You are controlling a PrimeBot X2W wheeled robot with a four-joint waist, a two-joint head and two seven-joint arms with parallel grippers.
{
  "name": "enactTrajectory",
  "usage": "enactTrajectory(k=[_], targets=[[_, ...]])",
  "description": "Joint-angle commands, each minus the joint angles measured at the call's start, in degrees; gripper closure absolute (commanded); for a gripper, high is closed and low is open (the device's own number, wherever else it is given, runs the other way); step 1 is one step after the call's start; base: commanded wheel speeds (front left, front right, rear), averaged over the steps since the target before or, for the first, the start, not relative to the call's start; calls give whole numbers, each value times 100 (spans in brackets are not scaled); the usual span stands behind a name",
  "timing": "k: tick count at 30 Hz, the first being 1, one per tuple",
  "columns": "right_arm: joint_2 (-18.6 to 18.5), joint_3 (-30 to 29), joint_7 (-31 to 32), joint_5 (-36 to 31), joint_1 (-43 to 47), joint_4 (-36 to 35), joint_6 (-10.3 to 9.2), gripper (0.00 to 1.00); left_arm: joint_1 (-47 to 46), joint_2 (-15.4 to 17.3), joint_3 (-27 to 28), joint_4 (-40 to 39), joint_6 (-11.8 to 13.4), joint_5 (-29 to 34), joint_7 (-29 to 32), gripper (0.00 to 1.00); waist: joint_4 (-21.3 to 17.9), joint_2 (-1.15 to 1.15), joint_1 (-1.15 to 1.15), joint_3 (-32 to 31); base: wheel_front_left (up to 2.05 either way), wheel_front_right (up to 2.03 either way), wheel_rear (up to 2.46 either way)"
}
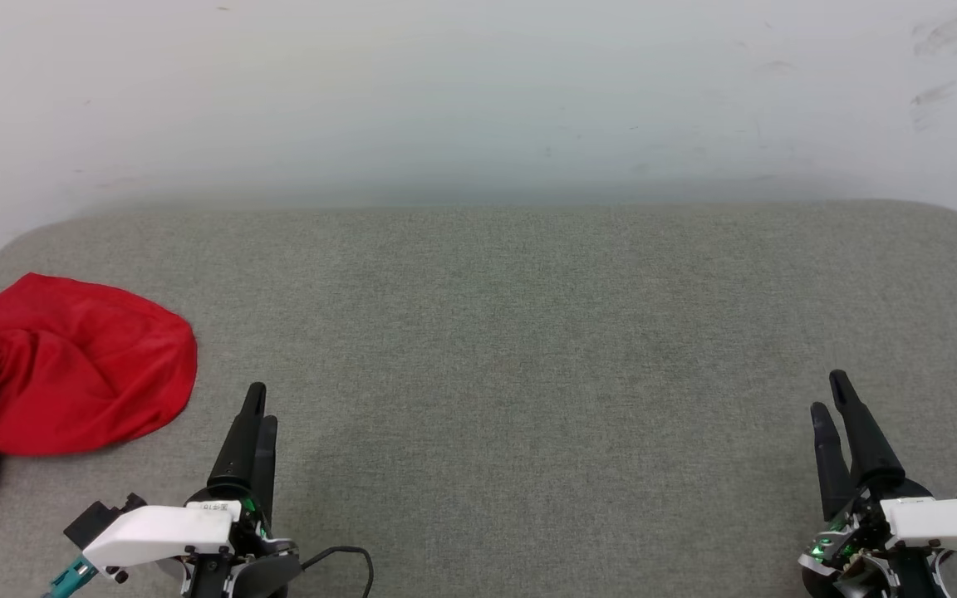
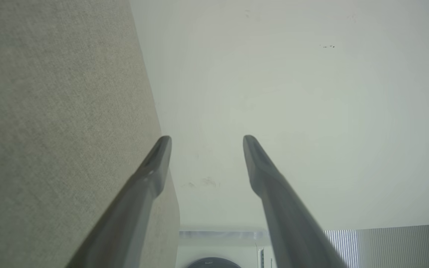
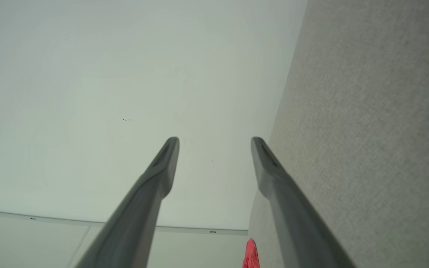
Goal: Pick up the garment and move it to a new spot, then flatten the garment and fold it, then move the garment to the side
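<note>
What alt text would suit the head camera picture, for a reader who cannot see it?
A crumpled red jersey shirt with white striped trim lies at the left edge of a grey fabric-covered surface before a white wall. The left gripper and right gripper, each with two dark fingers, point up from the bottom corners, empty.

Grey padded surface (image 1: 528, 349): broad open span across the middle and back, free passage side to side. One obstacle on it is the garment (image 1: 80, 365), a crumpled heap at the far left edge, near the left gripper (image 1: 262, 404) and to its left. Back limit is the white wall (image 1: 478, 100), directly behind the surface. A black cable (image 1: 354, 555) loops at the near edge beside the left gripper. The right gripper (image 1: 827, 392) stands at near right with open surface ahead of it.
</note>
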Motion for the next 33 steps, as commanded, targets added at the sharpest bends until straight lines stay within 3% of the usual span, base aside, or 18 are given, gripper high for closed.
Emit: enactTrajectory(k=[1,15,33], targets=[[-54,37,-61,-63,-30,-165,1,0,-138,9,-53,-169,-2,71,-56,0,3,0,0,-2,0,0,0],[-199,176,-427,-674,66,-503,1,0,-53,11,-148,-595,-2,640,-385,0,24,0,0,-37,0,0,0],[-298,171,-767,-3337,79,-691,1,0,58,13,-210,-813,-2,2869,-723,0,37,0,0,-66,0,0,0]])
